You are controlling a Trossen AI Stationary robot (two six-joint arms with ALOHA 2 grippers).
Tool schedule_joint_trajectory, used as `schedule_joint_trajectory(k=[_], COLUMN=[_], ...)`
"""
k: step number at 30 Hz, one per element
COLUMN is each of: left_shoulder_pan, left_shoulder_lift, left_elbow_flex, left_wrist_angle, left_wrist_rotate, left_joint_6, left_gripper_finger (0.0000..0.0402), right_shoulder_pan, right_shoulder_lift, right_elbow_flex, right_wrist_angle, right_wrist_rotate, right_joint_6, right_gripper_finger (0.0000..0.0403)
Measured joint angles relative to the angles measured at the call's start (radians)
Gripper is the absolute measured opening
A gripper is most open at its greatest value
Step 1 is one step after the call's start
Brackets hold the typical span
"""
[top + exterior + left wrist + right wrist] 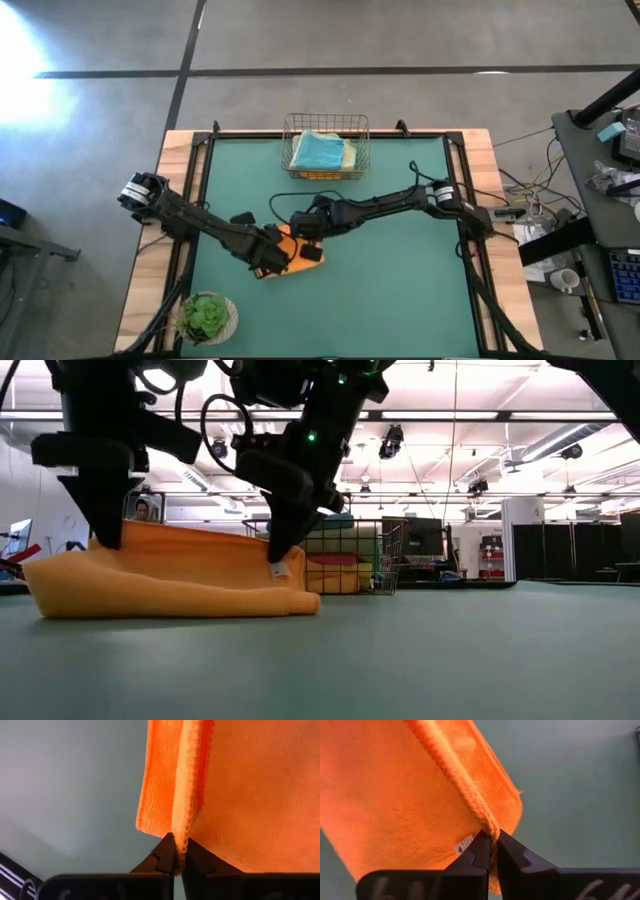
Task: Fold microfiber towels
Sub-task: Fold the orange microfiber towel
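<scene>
An orange microfiber towel [297, 250] lies folded on the green mat near the table's middle, toward its near left; it shows low and long in the low view [170, 580]. My left gripper [268, 262] is shut on its near-left end. My right gripper [306, 232] is shut on its far-right end, by a small white label [465, 843]. More folded towels, teal [320, 150] on top with pale yellow and orange below, sit in the wire basket [292, 125] at the table's far edge. My left gripper pinches the towel's stitched edge [182, 827] between its two fingers, coming from above and pointing down. The towel's body lies on the mat, and the held edge stands a little raised. My right gripper pinches the towel's stitched edge [487, 822] near the corner with the label, between its two fingers, from above and pointing down. That edge is raised a little; the rest lies on the mat.
A potted green succulent [206, 318] stands at the table's near left corner. The wire basket stands at the far middle. The green mat [420, 280] is bare to the right of the towel and toward the near edge.
</scene>
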Motion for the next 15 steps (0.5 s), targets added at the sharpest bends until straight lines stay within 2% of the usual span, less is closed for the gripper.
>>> schedule_joint_trajectory(k=[8, 11, 15], left_shoulder_pan=[0.007, 0.009, 0.017], left_shoulder_lift=[0.000, 0.000, 0.000], left_elbow_flex=[-0.009, -0.009, -0.009], left_wrist_angle=[-0.006, -0.013, -0.045], left_wrist_rotate=[-0.010, -0.012, -0.017], left_joint_6=[0.024, 0.025, 0.024], left_gripper_finger=[0.0002, 0.0015, 0.0052], right_shoulder_pan=[-0.005, -0.011, -0.026], right_shoulder_lift=[0.000, 0.000, 0.000], right_elbow_flex=[-0.005, -0.005, -0.005], right_wrist_angle=[0.048, 0.049, 0.053], right_wrist_rotate=[-0.001, -0.002, 0.003], right_joint_6=[-0.039, -0.038, -0.037], right_gripper_finger=[0.0016, 0.0040, 0.0078])
